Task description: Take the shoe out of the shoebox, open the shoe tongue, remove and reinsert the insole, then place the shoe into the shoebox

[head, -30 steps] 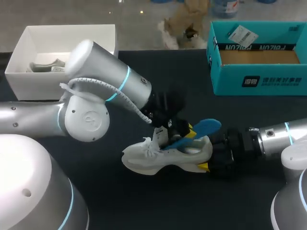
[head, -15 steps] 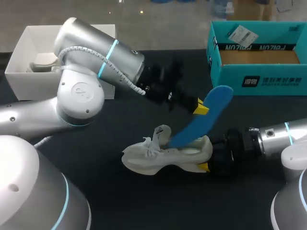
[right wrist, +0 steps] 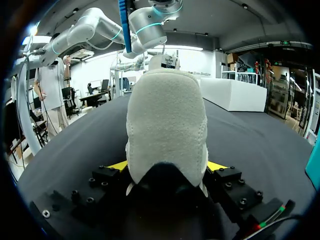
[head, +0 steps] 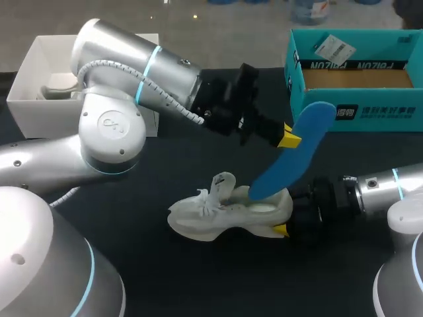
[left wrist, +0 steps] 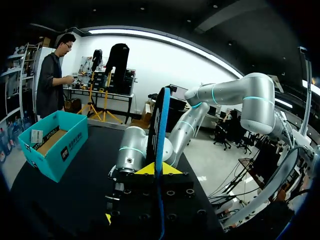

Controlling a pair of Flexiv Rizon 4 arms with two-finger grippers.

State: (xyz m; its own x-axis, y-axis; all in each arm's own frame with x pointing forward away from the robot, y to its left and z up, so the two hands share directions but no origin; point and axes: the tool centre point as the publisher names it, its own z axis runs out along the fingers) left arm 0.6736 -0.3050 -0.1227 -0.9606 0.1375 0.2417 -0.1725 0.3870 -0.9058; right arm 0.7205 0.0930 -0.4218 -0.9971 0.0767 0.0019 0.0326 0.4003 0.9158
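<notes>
A white sneaker [head: 225, 214] stands upright on the black table, toe toward my left. My right gripper [head: 287, 216] is shut on its heel; in the right wrist view the heel [right wrist: 167, 125] fills the gap between the yellow-tipped fingers [right wrist: 118, 165]. My left gripper [head: 285, 139] hangs above the shoe, shut on the upper part of the blue insole [head: 294, 155]. The insole slants down toward the shoe's opening; its lower tip hangs clear above it. In the left wrist view the insole [left wrist: 161, 125] stands edge-on between the yellow tips [left wrist: 159, 169].
The teal shoebox [head: 350, 112] stands open at the back right, close beside the insole's top. A white box [head: 26, 105] with pale items inside sits at the back left, partly behind my left arm.
My left gripper has risen and moved right with the insole, drawing it up out of the shoe to a steeper slant. The right gripper and shoe have stayed put.
</notes>
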